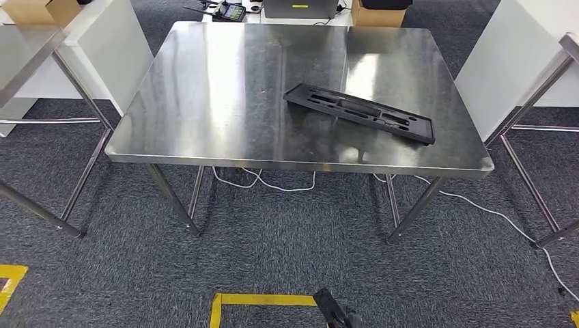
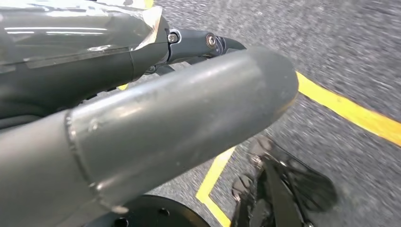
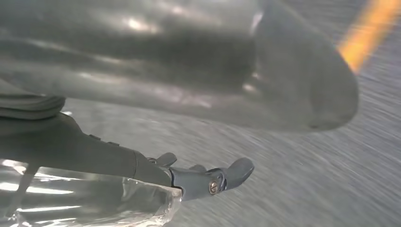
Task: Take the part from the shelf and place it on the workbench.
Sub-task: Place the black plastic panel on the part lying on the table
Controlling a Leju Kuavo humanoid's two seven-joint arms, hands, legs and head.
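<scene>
Part [image 1: 360, 113]: black slotted tray, flat on table [image 1: 205, 102], right of centre, clear of edges. Left robot hand [image 2: 156, 127], right robot hand [image 3: 189, 94]: hanging, empty, fingers apart. Placement judged done; withdraw without nudging table.

On our left hand [image 2: 156, 118] we see a thick, smooth grey thumb with a rounded tip and faint scuffs, and beside it darker fingers [image 2: 198, 45] joined by small silver screws, partly wrapped in clear, glossy film. Our right hand [image 3: 189, 94] looks the same: a broad grey thumb, dark fingers [image 3: 208, 177] with a round screw head, and crinkled transparent wrap.
</scene>
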